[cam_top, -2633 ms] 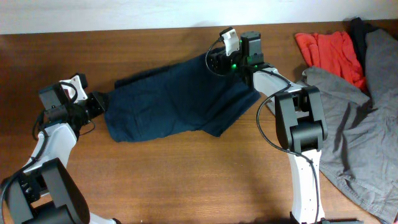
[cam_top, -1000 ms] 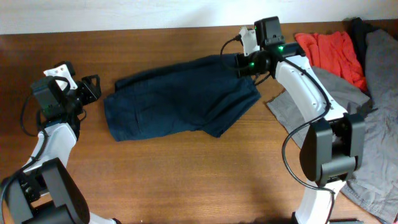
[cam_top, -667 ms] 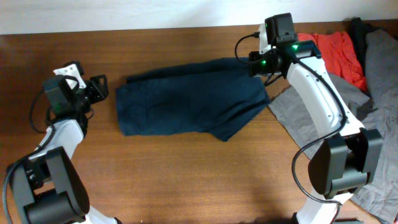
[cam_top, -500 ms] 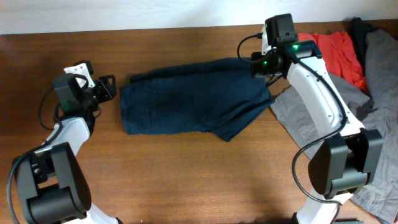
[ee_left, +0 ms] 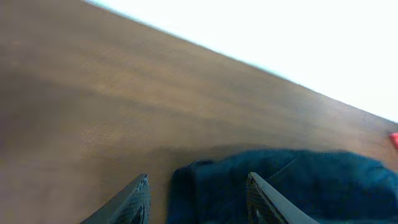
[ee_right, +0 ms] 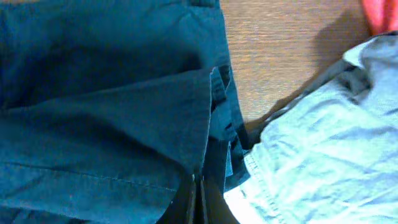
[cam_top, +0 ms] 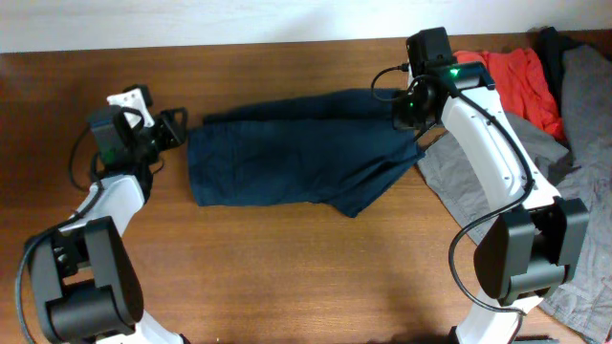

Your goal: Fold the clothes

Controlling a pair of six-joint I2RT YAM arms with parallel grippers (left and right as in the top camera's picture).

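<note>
The navy shorts [cam_top: 287,158] lie on the table [cam_top: 287,277], long axis running left to right. The right gripper [cam_top: 408,112] pinches their right end. The left gripper [cam_top: 180,127], spread and empty, faces their left edge just beside it.

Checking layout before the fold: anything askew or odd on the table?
Yes. The shorts lie slanted and rumpled, one leg corner jutting toward the front edge; their right end touches the grey garment by the right gripper. Left gripper is open beside the other end.
</note>
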